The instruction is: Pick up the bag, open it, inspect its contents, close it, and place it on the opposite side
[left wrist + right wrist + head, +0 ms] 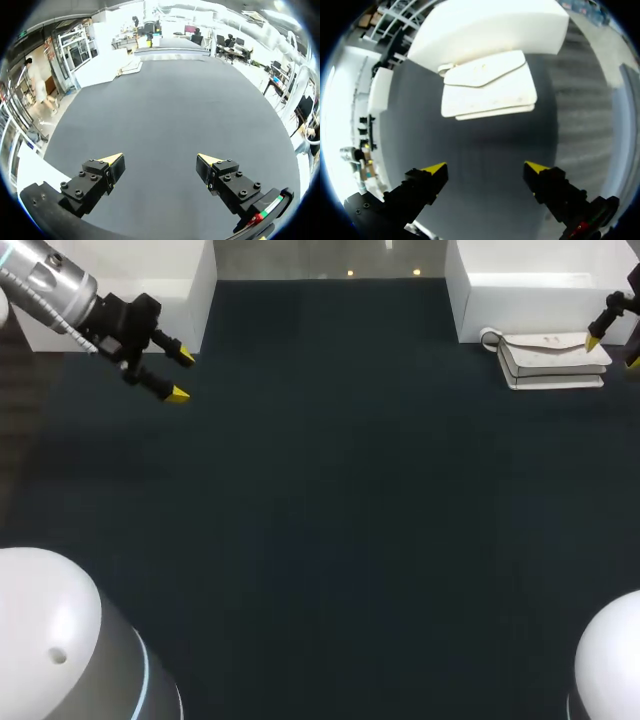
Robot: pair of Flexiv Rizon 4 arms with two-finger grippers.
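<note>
Bag: my white bag [553, 358] lies flat on the dark table [320, 520] at its far right side, flap down over the front.
Bag's neighbour: it sits just beside a white block [540, 270] at the table's far right corner; I cannot tell whether they touch.
Right gripper, position: my right gripper [613, 352] hangs over the bag's right end in the head view.
Right gripper, state: fingers spread wide, nothing between them.
Bag relative to right gripper: in the right wrist view the bag [487, 85] lies ahead of my right gripper [485, 168], roughly centred on the gap, with bare table between the yellow tips and the bag's near edge. No contact seen.
Left gripper, position: my left gripper [182, 375] is over the table's far left side, well apart from the bag.
Left gripper, state: fingers spread; the left wrist view shows only bare table beneath and ahead of this gripper [161, 160].
</note>
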